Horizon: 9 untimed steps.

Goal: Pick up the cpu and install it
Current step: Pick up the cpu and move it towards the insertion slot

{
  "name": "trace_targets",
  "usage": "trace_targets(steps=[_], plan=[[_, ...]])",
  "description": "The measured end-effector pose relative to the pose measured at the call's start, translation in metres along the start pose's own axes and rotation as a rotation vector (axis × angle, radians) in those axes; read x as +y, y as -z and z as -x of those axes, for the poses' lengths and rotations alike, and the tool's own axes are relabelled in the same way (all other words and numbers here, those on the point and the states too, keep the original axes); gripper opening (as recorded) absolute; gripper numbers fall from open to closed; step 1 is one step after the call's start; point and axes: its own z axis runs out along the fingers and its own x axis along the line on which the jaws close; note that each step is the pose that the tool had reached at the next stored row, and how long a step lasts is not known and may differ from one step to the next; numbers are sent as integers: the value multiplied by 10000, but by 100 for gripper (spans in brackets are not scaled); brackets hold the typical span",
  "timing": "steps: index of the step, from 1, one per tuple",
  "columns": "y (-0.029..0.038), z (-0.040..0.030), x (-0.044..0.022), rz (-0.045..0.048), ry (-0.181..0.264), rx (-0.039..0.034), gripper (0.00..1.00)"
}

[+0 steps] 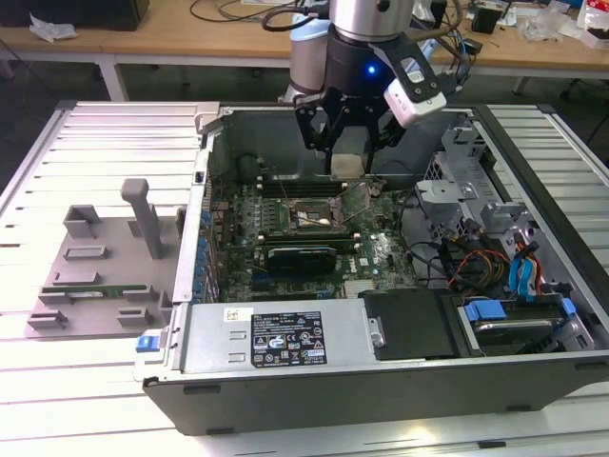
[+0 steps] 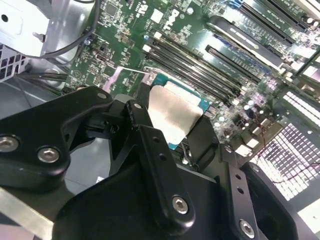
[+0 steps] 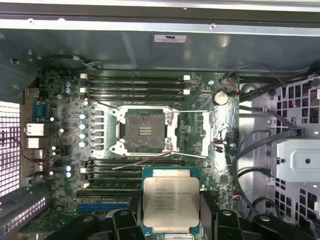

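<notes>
The cpu (image 3: 171, 200), a flat square chip with a silver-grey metal top on a green edge, hangs between my gripper's (image 3: 171, 214) black fingers, which are shut on two opposite sides of it. In the second wrist view the cpu (image 2: 172, 112) is tilted above the green motherboard (image 2: 125, 30). The open socket (image 3: 145, 131) lies bare in its metal frame, a short way off from the chip. In the exterior view my gripper (image 1: 349, 160) hovers inside the computer case, just above and behind the socket (image 1: 306, 215), whose load plate (image 1: 360, 198) stands raised.
Black memory slots (image 3: 135, 85) flank the socket on both sides. The case walls (image 1: 205, 219) enclose the board. A drive cage and coloured cables (image 1: 495, 257) fill the exterior view's right. A grey fixture (image 1: 95, 257) with a green memory stick (image 1: 95, 290) sits outside the case.
</notes>
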Motion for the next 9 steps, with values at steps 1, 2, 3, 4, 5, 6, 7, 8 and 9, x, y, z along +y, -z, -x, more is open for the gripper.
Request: trace_targets(steps=[1,2,3,4,5,6,7,8,9], plan=[[-6,8,4,0,0,0,55],[-20,12,13,-1,-2,0,55],[-36,12,29,-1,-1,0,55],[-45,12,37,-1,-1,0,55],[-52,12,42,0,0,0,55],[-71,12,51,0,1,0,55],[-81,12,52,-1,0,0,55],[-90,11,52,-1,0,0,55],[-105,11,53,0,0,0,55]])
